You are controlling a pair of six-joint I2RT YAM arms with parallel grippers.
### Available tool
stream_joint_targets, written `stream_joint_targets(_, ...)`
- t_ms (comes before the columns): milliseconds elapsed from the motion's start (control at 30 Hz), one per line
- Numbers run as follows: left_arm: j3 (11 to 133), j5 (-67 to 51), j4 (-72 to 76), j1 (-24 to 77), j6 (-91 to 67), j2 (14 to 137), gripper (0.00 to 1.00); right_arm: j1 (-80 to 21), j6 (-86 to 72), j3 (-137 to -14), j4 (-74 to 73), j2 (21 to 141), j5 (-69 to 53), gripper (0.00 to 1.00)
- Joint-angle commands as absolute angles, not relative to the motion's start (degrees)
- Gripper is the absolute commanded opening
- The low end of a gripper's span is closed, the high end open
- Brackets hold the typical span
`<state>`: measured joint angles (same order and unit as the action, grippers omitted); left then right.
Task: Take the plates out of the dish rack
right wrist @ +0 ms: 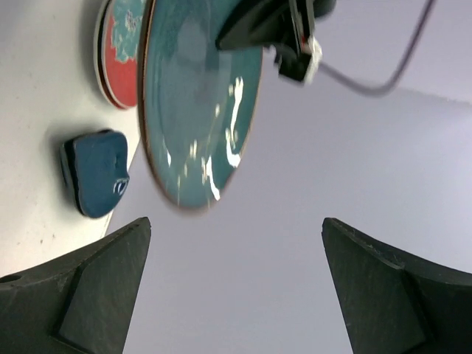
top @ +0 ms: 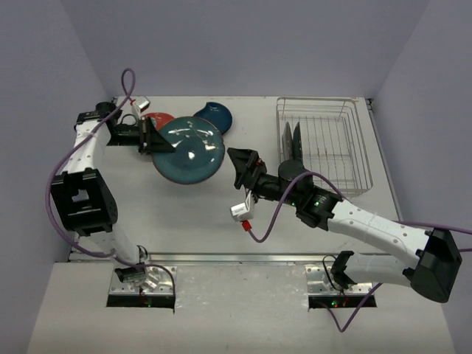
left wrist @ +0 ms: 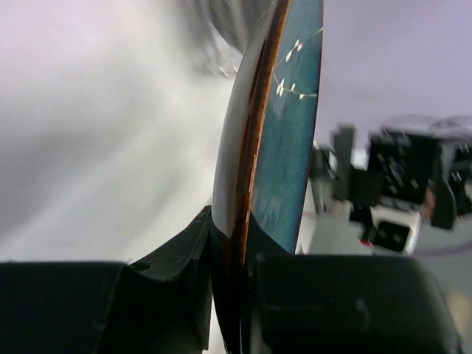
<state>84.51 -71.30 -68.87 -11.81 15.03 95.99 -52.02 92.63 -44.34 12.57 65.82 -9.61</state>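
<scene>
Two grippers: the left gripper (top: 153,139) is clamped on the rim of a glossy teal round plate (top: 190,151); the right gripper (top: 237,168), just beyond the plate's far edge, gapes wide and empty, a silvery wire dish rack (top: 354,147) behind it.

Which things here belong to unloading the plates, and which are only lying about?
Job: teal plate, red plate, blue dish, dark plate standing in the rack.
Not job: table, purple cables.
</scene>
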Motion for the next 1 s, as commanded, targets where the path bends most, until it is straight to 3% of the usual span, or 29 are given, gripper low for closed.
stream_joint_targets(0, 89.7, -69.9, -47.5, -23.0, -2.0, 99.0, 0.0, -49.6, 87.3, -44.5, 16.1, 63.0, -3.3, 0.99)
stream_joint_targets(100, 90.2, -59.6, -33.5, -25.2, -12.1, 101.2, 0.0, -47.7, 82.6, -44.3, 11.5, 61.7, -0.4, 0.99)
stream_joint_targets(233, 94.0, -48.5, -27.0, -25.6, -14.9, 107.6, 0.0, -42.5, 74.4, -44.6, 5.8, 59.7, 0.8, 0.99)
stream_joint_targets(533, 101.5, -45.8, -20.3, -25.6, -19.6, 121.5, 0.0, -34.4, 48.1, -56.7, -12.1, 61.2, 5.8, 0.99)
stream_joint_targets(800, 104.9, -45.0, -19.9, -25.6, -17.9, 127.1, 0.0, -33.7, 35.2, -62.8, -20.2, 61.4, 6.1, 0.99)
stream_joint_targets(867, 104.7, -44.2, -20.3, -25.6, -17.3, 127.7, 0.08, -33.3, 33.2, -64.2, -21.1, 62.1, 6.3, 0.99)
stream_joint_targets(967, 104.4, -40.9, -22.3, -25.6, -14.6, 128.0, 0.36, -33.1, 31.9, -65.0, -21.5, 62.6, 6.2, 0.99)
